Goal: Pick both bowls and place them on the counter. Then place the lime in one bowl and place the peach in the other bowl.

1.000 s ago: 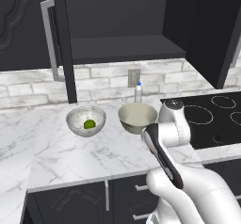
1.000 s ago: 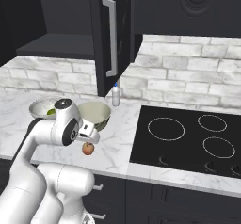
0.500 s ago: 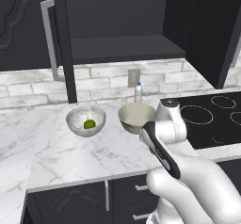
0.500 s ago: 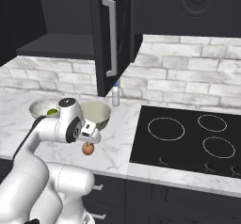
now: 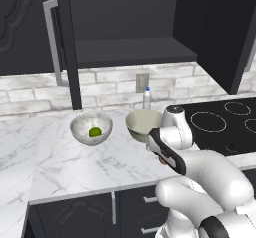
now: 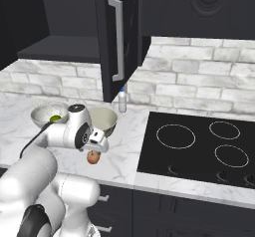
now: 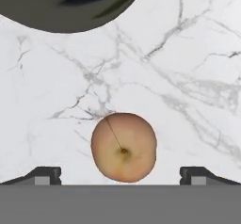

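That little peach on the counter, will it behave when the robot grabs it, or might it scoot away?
The peach is round and sits loose on smooth marble counter, so a nudge would probably roll it. The open gripper has a finger on each side, so closing evenly should trap it. It looks small, likely light, perhaps soft enough to bruise.

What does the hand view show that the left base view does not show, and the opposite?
Hand view: the whole reddish-orange peach with its stem dimple, lying on marble between the open gripper's fingertips. Left base view: the small dark-green lime inside the white-grey marbled bowl, a small bottle, the black stovetop. Both: the white marble counter and the cream mottled bowl.
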You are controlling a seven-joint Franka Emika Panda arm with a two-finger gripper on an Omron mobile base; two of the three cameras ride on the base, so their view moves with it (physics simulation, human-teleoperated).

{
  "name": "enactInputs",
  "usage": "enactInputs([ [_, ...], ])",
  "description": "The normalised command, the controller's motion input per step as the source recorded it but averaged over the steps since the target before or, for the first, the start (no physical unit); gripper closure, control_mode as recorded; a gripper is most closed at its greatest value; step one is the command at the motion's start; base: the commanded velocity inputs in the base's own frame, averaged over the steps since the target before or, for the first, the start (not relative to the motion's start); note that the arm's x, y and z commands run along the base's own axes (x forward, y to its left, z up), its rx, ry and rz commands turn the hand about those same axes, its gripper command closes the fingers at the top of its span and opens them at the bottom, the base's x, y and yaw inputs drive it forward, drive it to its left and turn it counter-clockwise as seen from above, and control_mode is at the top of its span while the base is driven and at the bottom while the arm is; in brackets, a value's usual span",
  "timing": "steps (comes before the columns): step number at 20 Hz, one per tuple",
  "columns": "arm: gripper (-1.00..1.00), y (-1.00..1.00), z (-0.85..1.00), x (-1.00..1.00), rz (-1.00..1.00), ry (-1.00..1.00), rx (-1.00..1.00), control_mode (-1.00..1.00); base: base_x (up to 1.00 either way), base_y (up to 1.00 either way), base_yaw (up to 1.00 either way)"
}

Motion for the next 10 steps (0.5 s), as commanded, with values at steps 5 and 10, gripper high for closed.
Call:
enactInputs([
  [5,-1.00,0.00,-0.50,0.06,0.00,0.04,0.00,-1.00,0.00,0.00,0.00],
  [10,-1.00,-0.01,-0.38,0.00,0.00,0.04,0.00,-1.00,0.00,0.00,0.00],
])
